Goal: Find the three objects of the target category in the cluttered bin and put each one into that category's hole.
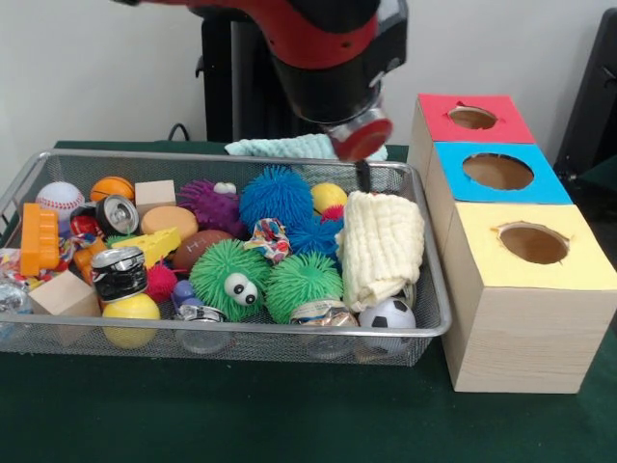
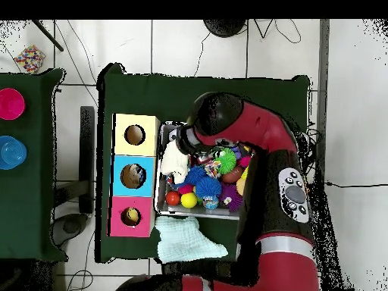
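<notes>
The folded cream cloth [image 1: 383,246] lies at the wire bin's [image 1: 436,289] 3 o'clock end, beside the boxes — my guess at the target: soft, light and limp, best pinched at a raised fold near its top edge. The gripper [image 1: 363,176] hangs just above the cloth's far end at 12 o'clock, wrist pointing down — whether it is open I cannot tell.
</notes>
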